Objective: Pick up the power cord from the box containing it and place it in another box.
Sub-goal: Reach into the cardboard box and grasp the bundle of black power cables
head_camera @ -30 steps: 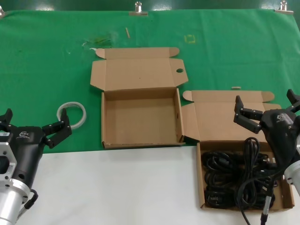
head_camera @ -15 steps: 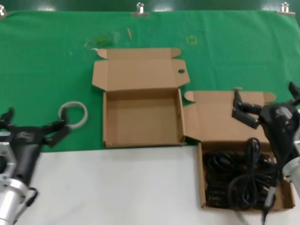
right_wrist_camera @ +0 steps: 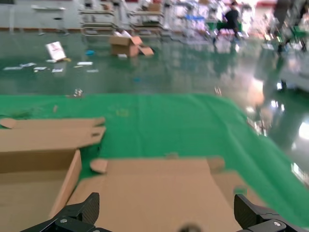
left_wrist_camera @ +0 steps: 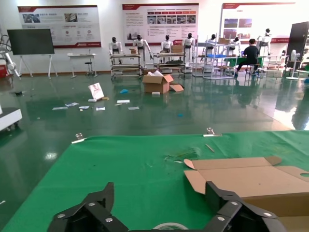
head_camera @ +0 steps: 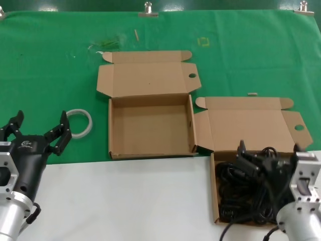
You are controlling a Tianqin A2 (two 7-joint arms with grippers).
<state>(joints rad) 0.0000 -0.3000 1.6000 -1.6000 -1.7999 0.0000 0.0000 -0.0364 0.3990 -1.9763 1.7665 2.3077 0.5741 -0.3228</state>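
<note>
Right tool (head_camera: pixel 268 160) hung spread-fingered over the cord (head_camera: pixel 251 188), lined up for a grab; that cord lay coiled in the flap box (head_camera: pixel 214 193) at four o'clock. Empty box (head_camera: pixel 150 125) waited at centre. Left tool (head_camera: pixel 39 133), fingers apart, was closing at eight o'clock.

Robot exhibition hall: wall posters (left_wrist_camera: pixel 159 21), humanoid robots (left_wrist_camera: pixel 140 46) on display.

Matt brown cardboard boxes (head_camera: pixel 150 128) sit on green cloth (head_camera: pixel 50 65) and white table; the power cord (head_camera: pixel 246 193) looks glossy black.
</note>
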